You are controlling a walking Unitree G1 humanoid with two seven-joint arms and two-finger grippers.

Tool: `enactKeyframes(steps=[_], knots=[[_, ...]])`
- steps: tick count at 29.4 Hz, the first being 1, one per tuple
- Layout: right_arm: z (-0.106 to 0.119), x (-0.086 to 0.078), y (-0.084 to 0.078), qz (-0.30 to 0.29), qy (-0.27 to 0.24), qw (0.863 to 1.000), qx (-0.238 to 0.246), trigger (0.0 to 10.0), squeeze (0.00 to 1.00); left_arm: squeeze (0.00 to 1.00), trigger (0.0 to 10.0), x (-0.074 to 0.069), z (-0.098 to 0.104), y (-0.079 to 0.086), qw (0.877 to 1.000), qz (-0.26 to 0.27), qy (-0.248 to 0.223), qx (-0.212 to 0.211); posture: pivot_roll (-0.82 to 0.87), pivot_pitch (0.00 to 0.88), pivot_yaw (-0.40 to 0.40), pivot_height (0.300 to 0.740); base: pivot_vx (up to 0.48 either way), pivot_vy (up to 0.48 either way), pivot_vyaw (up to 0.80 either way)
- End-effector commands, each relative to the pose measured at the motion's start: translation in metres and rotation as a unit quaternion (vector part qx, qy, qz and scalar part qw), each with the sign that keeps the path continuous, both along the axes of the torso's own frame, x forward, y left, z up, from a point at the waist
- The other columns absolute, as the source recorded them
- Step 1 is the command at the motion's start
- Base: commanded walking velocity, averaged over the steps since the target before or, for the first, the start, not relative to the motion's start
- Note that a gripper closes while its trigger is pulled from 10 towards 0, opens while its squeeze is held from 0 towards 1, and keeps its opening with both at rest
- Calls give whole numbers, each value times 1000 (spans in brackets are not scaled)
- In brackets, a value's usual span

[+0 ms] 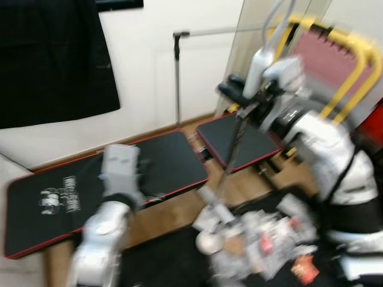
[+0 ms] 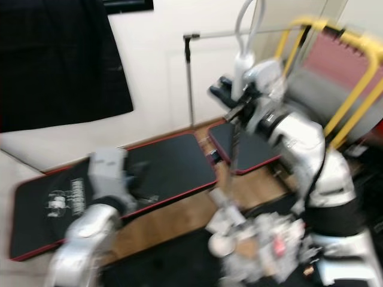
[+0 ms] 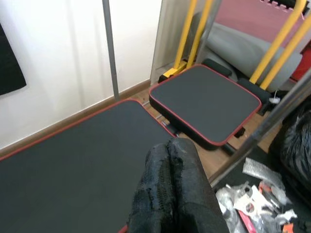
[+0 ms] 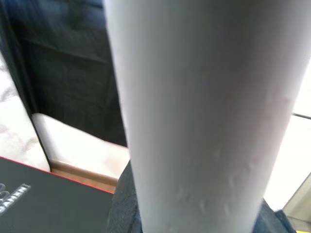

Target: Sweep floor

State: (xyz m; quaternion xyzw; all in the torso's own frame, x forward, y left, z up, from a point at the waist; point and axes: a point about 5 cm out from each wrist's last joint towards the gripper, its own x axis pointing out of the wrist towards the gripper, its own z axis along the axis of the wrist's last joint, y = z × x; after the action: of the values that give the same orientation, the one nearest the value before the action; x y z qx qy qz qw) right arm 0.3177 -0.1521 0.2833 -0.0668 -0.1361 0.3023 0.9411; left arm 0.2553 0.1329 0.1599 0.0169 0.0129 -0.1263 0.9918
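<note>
While the left gripper [image 3: 170, 194] hovers with fingers pressed together, empty, over the long black red-edged padded bench [image 1: 90, 191], the right gripper [image 1: 248, 98] clamps the slim grey-and-white broom handle [image 1: 233, 146], its foot beside crumpled litter [image 1: 269, 236].

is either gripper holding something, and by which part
The right gripper holds the broom near the top of its handle; the left gripper is shut, empty.

We reach our left arm forward, its hand [image 3: 170, 194] with fingers pressed together. We raise our bent right arm, its hand [image 1: 263, 89] clamped.
</note>
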Motion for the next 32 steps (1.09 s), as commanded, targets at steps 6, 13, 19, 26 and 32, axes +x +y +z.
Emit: enactKeyframes(steps=[6, 13, 19, 26, 32], knots=[[4, -3, 9, 6, -17, 1000, 19, 10000, 0, 0, 10000, -3, -5, 4, 1000, 8, 14, 5, -94, 207, -147, 740, 0, 0, 0], [-1, 8, 4, -47, -29, 998, 3, 10000, 0, 0, 10000, -6, -4, 5, 1000, 10, 13, -1, -94, 227, -144, 740, 0, 0, 0], [-1, 19, 0, -77, -39, 996, 11, 10000, 0, 0, 10000, -12, -3, 7, 1000, 10, 15, -6, -87, 251, -144, 740, 0, 0, 0], [3, 25, 0, -84, -49, 995, 27, 10000, 0, 0, 10000, -20, 0, 5, 1000, -2, 15, -11, -78, 290, -144, 740, 0, 0, 0], [11, 28, 2, -77, -62, 994, 42, 10000, 0, 0, 10000, -27, 1, 3, 1000, -11, 15, -12, -77, 312, -147, 740, 0, 0, 0]])
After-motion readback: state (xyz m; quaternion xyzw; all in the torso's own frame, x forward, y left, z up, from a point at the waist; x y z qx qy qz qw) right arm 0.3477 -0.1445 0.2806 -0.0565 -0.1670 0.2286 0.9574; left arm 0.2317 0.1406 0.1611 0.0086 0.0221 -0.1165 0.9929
